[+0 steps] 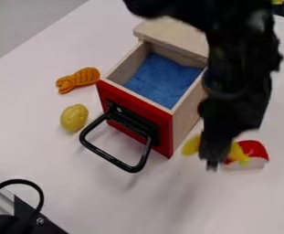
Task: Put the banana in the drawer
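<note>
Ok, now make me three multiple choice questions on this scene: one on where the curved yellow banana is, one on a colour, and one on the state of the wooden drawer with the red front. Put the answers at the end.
1. Where is the curved yellow banana?
A) Inside the wooden drawer with the red front
B) To the picture's right of that drawer
C) To the picture's left of that drawer

2. What colour is the soft lining in the drawer?
A) Blue
B) Green
C) White

3. How does the drawer stand?
A) Fully shut
B) Upside down
C) Open

Answers:
1: B, its yellow parts show beyond the drawer's right-hand wall.
2: A, the lining shows blue between the pale wooden walls.
3: C, its inside can be seen from above, behind the red front.
</note>
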You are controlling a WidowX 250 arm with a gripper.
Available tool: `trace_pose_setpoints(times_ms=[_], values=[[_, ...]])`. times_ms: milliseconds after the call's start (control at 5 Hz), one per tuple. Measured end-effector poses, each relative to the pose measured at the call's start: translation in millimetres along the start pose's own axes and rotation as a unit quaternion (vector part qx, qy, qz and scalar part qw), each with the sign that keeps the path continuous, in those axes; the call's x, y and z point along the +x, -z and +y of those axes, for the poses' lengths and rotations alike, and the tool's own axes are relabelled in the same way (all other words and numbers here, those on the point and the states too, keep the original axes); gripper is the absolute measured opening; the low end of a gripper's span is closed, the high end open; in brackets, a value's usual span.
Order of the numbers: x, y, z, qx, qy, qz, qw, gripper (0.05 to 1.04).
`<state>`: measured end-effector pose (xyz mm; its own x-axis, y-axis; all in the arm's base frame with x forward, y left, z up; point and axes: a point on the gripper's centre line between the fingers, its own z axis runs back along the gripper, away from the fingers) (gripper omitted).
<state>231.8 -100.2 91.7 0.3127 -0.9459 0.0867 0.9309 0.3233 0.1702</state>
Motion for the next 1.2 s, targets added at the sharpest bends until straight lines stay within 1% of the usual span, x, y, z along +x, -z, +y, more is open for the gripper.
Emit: trace_pose_setpoints(times_ms=[200, 400, 600, 800, 1000, 1200], values=[[-17.7, -25.3, 18.6, 0.015, -0.021, 0.002, 0.9997, 0.381], [-37.1, -39.1, 33.9, 0.028, -0.043, 0.006, 0.9987, 0.381], [-58.4, -44.3, 52.6, 0.044, -0.069, 0.015, 0.9966, 0.381], [-77.2, -33.5, 70.8, 0.034, -0.085, 0.033, 0.9953, 0.381], [-87.7, -20.4, 83.5, 0.027, -0.092, 0.037, 0.9947, 0.381], [-89.9, -9.7, 91.3, 0.026, -0.09, 0.043, 0.9946, 0.381]])
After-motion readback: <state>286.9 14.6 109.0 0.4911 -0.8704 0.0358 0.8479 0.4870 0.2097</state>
